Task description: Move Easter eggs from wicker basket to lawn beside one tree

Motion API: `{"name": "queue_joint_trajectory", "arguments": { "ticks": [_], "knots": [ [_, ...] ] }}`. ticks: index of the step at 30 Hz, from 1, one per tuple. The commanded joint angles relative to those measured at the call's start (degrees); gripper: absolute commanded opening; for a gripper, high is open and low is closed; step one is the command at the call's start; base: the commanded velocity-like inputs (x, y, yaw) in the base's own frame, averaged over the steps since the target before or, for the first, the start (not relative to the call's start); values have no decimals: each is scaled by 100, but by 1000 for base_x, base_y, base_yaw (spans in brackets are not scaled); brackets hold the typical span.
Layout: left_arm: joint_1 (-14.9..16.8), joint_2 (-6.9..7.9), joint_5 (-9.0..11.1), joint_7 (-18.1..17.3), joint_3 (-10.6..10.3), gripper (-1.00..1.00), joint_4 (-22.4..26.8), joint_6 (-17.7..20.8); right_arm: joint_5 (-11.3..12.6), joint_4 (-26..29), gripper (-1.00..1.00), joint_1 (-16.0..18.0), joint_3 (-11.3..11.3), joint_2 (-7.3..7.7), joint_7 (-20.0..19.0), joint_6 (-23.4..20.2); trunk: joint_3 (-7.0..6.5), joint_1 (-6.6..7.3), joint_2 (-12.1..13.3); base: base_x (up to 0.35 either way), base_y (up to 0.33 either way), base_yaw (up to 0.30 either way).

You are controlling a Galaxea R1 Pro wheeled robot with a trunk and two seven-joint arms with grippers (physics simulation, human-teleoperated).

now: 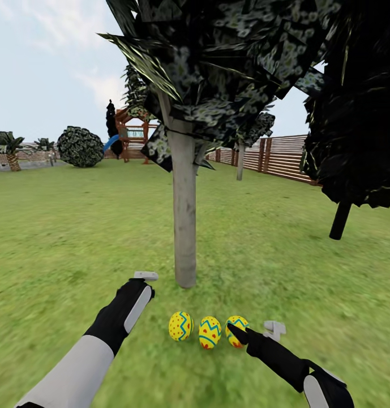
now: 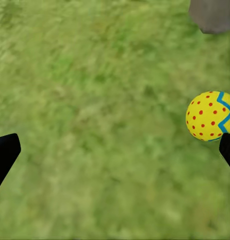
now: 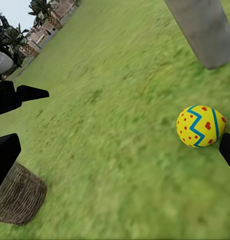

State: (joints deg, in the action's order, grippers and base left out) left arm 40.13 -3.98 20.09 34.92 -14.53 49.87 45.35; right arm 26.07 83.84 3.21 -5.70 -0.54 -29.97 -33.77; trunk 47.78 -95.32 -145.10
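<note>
Three yellow Easter eggs lie in a row on the lawn (image 1: 64, 238) at the foot of the pale grey tree trunk (image 1: 184, 226): a left egg (image 1: 180, 326), a middle egg (image 1: 209, 332) and a right egg (image 1: 236, 330). My right gripper (image 1: 243, 335) is open, one black finger overlapping the right egg. In the right wrist view an egg (image 3: 200, 126) rests near one finger (image 3: 227, 150), and the wicker basket (image 3: 17, 197) stands on the grass, its inside hidden. My left gripper (image 1: 146, 286) hangs open left of the eggs, with one egg (image 2: 210, 116) beside its finger (image 2: 227, 150).
A dark tree with a thin black trunk (image 1: 340, 220) stands to the right. A slatted wooden fence (image 1: 285, 156) runs along the far right. A round bush (image 1: 80, 146) and a playset (image 1: 132, 133) sit far back left. Open grass stretches to the left.
</note>
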Motion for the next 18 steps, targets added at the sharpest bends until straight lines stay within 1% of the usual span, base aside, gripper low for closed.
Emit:
{"name": "queue_joint_trajectory", "arguments": {
  "ticks": [1, 18],
  "knots": [
    [4, 3, 62, 57, -15, 100, 5, 9, 32, 2, 100, 4, -10, -6, -12, -46, -14, 4, -1, 0, 0, -9],
    [9, -5, 90, 1, -2, 100, -8, 78, 25, 1, 100, 12, -10, 1, -2, -68, -254, 47, 22, 0, 0, -1]
  ]
}}
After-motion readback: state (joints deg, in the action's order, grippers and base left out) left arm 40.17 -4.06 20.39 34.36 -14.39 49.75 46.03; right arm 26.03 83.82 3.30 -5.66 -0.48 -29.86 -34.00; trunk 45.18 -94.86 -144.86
